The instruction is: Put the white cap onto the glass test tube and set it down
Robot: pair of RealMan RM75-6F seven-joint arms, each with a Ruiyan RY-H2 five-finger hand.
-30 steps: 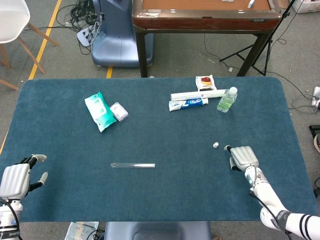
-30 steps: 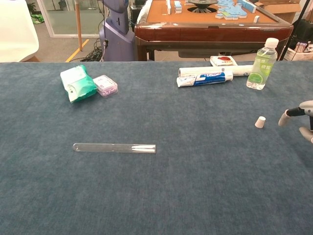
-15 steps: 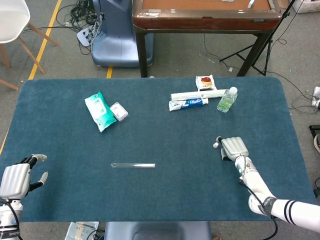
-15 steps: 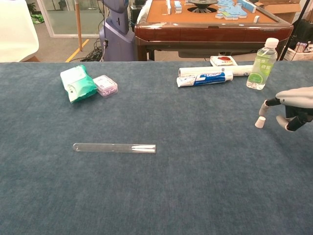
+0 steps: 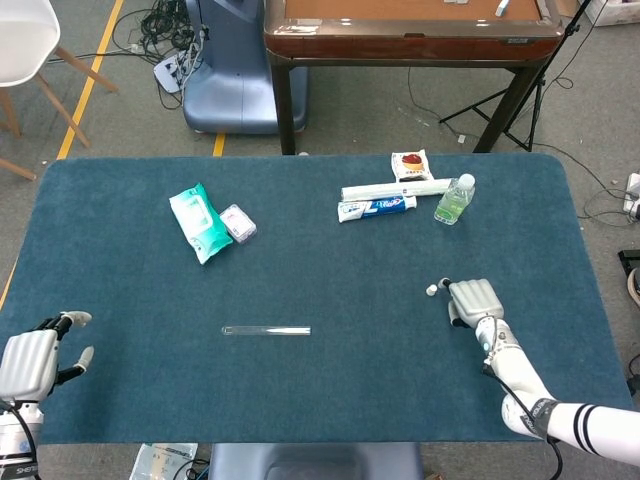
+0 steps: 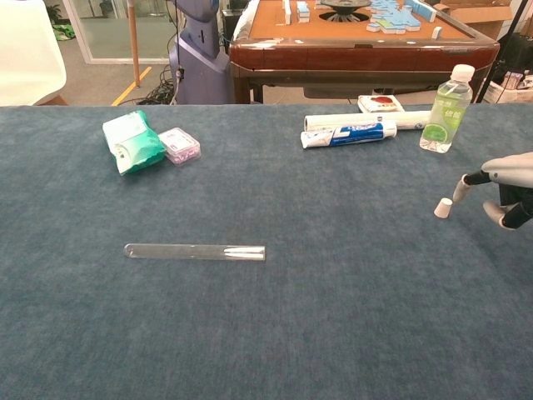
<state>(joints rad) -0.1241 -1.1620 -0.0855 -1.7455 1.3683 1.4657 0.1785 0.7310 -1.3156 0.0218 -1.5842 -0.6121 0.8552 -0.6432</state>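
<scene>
The glass test tube [image 5: 266, 330] [image 6: 195, 251] lies flat on the blue table, left of centre, with nothing near it. The small white cap [image 5: 432, 290] [image 6: 444, 207] stands on the cloth at the right. My right hand [image 5: 473, 300] [image 6: 508, 187] hovers just right of the cap, fingers apart and holding nothing, one fingertip [image 6: 464, 182] close above the cap. My left hand [image 5: 35, 356] hovers above the near left corner of the table in the head view, fingers spread, empty, far from the tube.
A green wipes pack [image 5: 199, 222] and a small pink box [image 5: 238, 223] lie at the back left. Toothpaste tube [image 5: 377, 207], a white box [image 5: 395, 188], a snack packet [image 5: 411, 164] and a water bottle [image 5: 454, 199] sit at the back right.
My right hand came in from the right to the cap, then drew back slightly rightward. The cap and tube have not moved. The left hand stayed about where it was.
</scene>
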